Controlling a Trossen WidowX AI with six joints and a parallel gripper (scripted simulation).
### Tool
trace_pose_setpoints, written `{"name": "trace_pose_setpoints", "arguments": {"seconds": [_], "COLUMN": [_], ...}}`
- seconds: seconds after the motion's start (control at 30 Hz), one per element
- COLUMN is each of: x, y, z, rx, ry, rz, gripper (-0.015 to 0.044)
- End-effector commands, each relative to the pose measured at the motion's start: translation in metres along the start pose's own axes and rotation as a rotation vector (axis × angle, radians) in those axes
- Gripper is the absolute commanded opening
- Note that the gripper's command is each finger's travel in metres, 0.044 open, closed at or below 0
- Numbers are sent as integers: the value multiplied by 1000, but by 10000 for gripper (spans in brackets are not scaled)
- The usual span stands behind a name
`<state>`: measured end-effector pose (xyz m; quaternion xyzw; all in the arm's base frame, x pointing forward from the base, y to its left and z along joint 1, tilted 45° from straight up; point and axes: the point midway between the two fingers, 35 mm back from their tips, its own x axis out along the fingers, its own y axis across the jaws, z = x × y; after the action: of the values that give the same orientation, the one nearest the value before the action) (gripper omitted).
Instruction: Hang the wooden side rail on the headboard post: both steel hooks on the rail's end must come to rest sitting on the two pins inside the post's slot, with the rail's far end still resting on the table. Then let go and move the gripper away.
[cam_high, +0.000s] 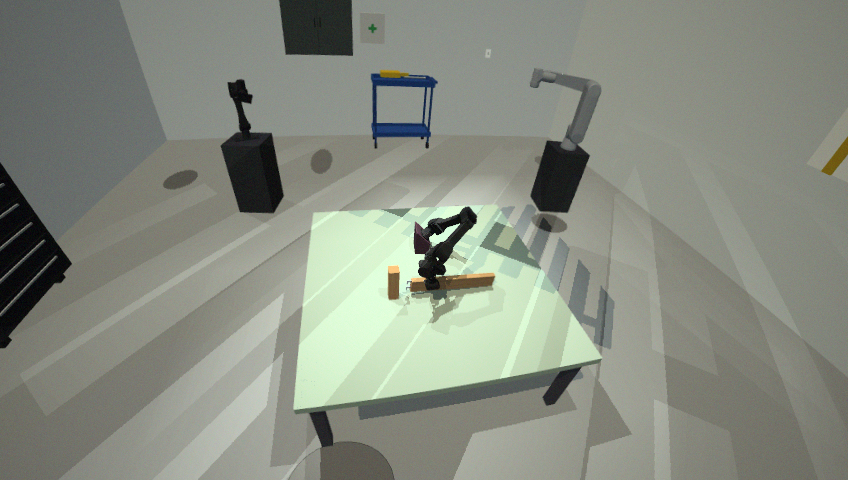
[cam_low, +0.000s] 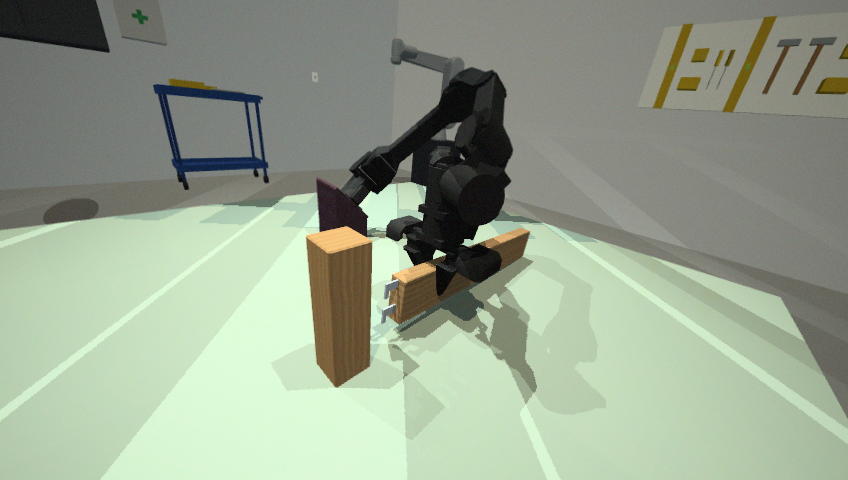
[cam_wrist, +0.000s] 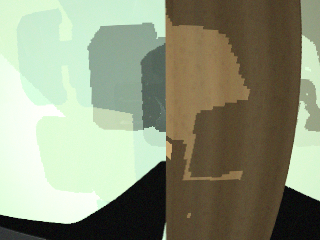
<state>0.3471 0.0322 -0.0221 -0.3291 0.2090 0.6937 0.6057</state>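
The wooden headboard post (cam_high: 393, 283) (cam_low: 340, 309) stands upright on the table (cam_high: 357, 356) (cam_low: 238, 416). The wooden side rail (cam_high: 476, 281) (cam_low: 415, 297) (cam_wrist: 270, 100) lies lengthwise to the right of the post in the top view. Two steel hooks, an upper one (cam_low: 390, 287) and a lower one (cam_low: 387, 312), stick out of the rail's near end toward the post, with a small gap between. My gripper (cam_high: 432, 286) (cam_low: 433, 274) is shut on the rail near its hook end, one finger on each side. That end looks slightly above the table. The post's slot and pins are hidden.
The arm (cam_high: 455, 237) (cam_low: 416, 127) rises over and behind the rail. A dark purple plate (cam_high: 421, 239) (cam_low: 339, 208) stands beside the arm, behind the post. A blue cart (cam_high: 401, 107) (cam_low: 208, 127) and two other arms on pedestals are in the background, off the table.
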Motion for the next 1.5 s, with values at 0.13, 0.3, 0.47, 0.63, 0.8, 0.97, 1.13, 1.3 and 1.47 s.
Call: {"name": "trace_pose_setpoints", "arguments": {"seconds": [0.13,0.3,0.47,0.63,0.8,0.97,1.13,1.3,1.47], "x": [-6,-6,-6,-6,-5,-5,-4,-4,-4], "y": [-2,-2,-3,-3,-2,-2,-1,0,0], "z": [-4,-4,-5,-6,-6,-7,-7,-8,-8], "rx": [1,1,1,1,1,1,1,1,1], "ry": [7,7,7,7,7,7,7,7,7], "rz": [-12,-12,-12,-12,-12,-12,-12,-11,-11], "gripper": [0,0,0,0,0,0,0,0,0]}}
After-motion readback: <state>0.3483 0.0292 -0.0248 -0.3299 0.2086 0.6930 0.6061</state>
